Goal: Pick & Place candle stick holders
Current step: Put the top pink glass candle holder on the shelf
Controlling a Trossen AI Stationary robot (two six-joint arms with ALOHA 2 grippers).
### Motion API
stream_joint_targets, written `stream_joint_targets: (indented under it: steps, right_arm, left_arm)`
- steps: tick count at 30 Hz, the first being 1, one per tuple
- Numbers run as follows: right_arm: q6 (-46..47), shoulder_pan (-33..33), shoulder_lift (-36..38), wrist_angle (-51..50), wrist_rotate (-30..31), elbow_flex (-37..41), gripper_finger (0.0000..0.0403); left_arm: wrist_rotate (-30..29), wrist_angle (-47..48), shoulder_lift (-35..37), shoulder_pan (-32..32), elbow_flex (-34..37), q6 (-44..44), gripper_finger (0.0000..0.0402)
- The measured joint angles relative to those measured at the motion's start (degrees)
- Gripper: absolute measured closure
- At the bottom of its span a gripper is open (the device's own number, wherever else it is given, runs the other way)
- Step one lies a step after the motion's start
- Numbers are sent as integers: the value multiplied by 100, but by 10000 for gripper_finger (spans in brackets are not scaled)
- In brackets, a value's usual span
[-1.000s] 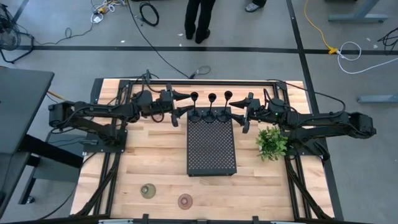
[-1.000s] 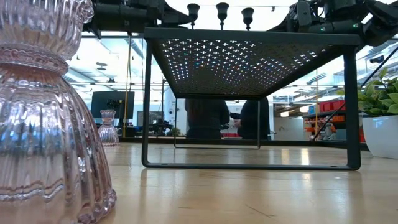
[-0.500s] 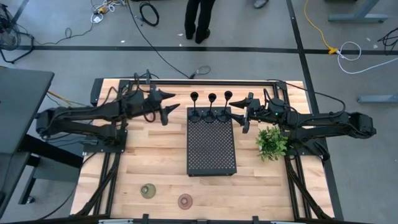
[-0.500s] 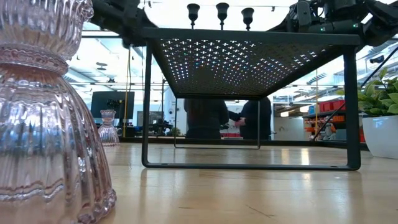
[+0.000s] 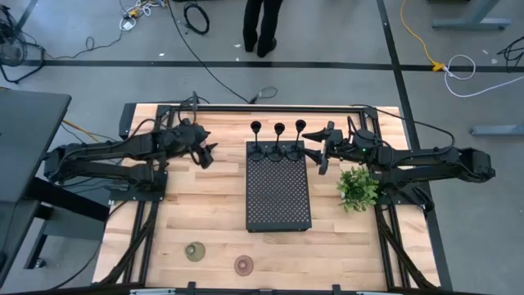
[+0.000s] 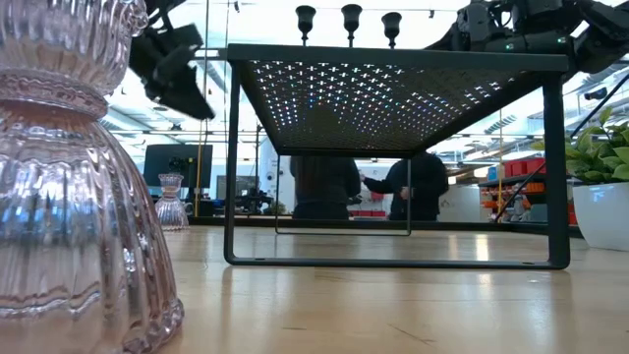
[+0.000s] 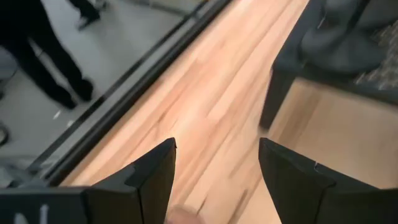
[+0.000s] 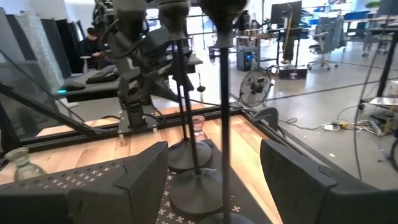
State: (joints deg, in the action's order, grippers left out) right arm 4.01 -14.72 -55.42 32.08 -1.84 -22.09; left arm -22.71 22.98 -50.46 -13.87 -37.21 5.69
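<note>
Three slim black candle stick holders (image 5: 278,141) stand in a row along the far edge of the black perforated metal tray (image 5: 279,192) – thin stems, round flat bases, little cup tops. The tray is really a raised stand on square-tube legs, and from table height the light pokes through its hole pattern (image 6: 393,93).

The other three are squat, ribbed, translucent glass. A pinkish holder (image 6: 74,177) sits huge right in front of the low camera, fluted and bell-shaped. From above, an olive holder (image 5: 195,251) and that same pinkish holder (image 5: 244,265) sit on the near part of the table, the olive one left of the tray's near end, the pinkish one just in front of its near left corner.

The left gripper (image 5: 206,152) hangs over a second pinkish holder left of the tray's far end, fingers (image 7: 152,177) spread apart with nothing between them. The right gripper (image 5: 320,152) is just beside the tray's far right corner, close to the nearest black stem – its fingers (image 8: 140,177) are parted too, holding nothing.

The table (image 5: 205,205) is pale butcher-block planks in a black frame. A small green leafy plant (image 5: 357,188) in a white pot sits right of the tray. Beyond: grey concrete floor with cables, a person's legs (image 5: 262,24) at the far side, and people standing in the bright workshop behind.
</note>
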Motion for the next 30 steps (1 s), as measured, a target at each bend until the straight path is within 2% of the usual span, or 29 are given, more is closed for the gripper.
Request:
stream_joint_targets:
  steps: [5,12,18,23,30]
  right_arm:
    - [0,-2,0,0,50,0,146]
    - [-2,0,0,0,35,0,146]
    - [0,0,0,0,40,0,146]
    - [-2,0,0,-2,54,0,146]
    - [-2,-2,0,-2,142,-1,146]
  left_arm:
    - [-327,577,0,0,51,361,174]
    - [-462,511,2,0,810,915,194]
    - [-617,342,1,0,1356,1380,196]
    - [-651,344,1,2,1539,1612,196]
    - [-1251,280,0,0,1611,1664,195]
